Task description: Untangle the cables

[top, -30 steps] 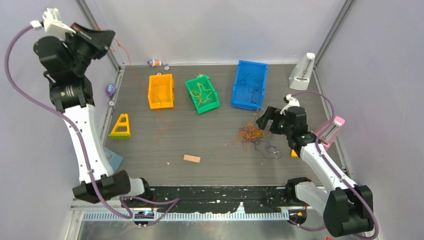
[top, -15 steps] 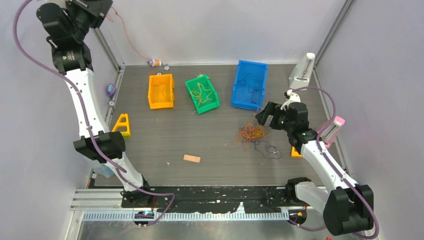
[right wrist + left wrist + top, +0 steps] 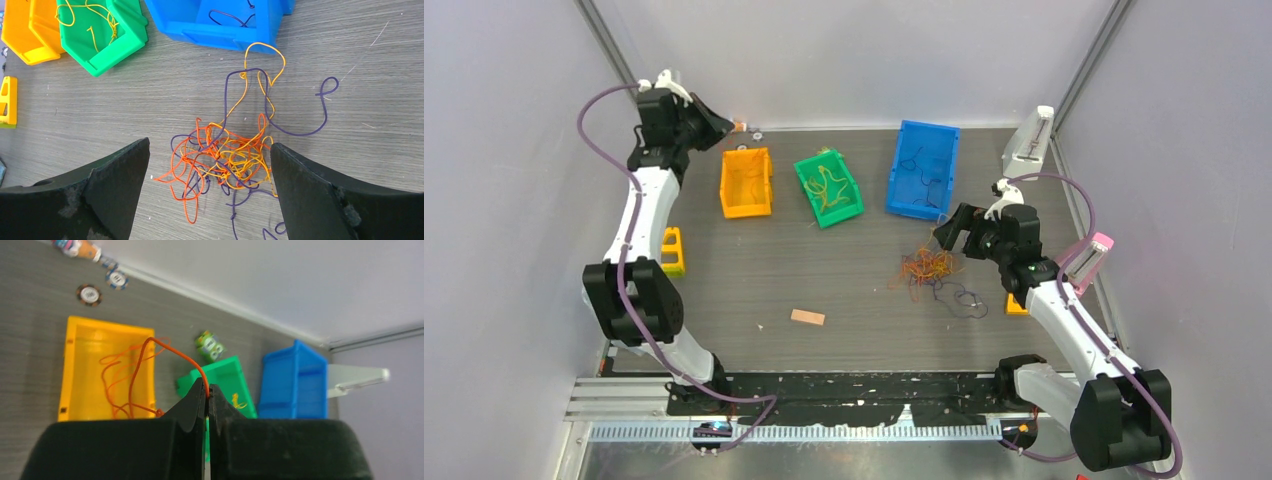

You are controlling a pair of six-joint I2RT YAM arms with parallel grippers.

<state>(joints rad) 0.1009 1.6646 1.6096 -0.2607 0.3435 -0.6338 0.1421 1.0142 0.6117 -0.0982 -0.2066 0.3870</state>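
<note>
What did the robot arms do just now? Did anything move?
The left gripper swung down from high in the back corner to well above the table, by the orange bin's back left corner, still pinching the orange cable, whose other end lies in that bin. The right gripper stayed open over the tangle. Everything else stayed put.

Pale lilac-grey walls [image 3: 844, 60] close in a dark grey wood-grain tabletop [image 3: 824, 270] on 3 sides. 2 metal posts [image 3: 1084, 55] rise at its back corners. The light is soft and even.
</note>
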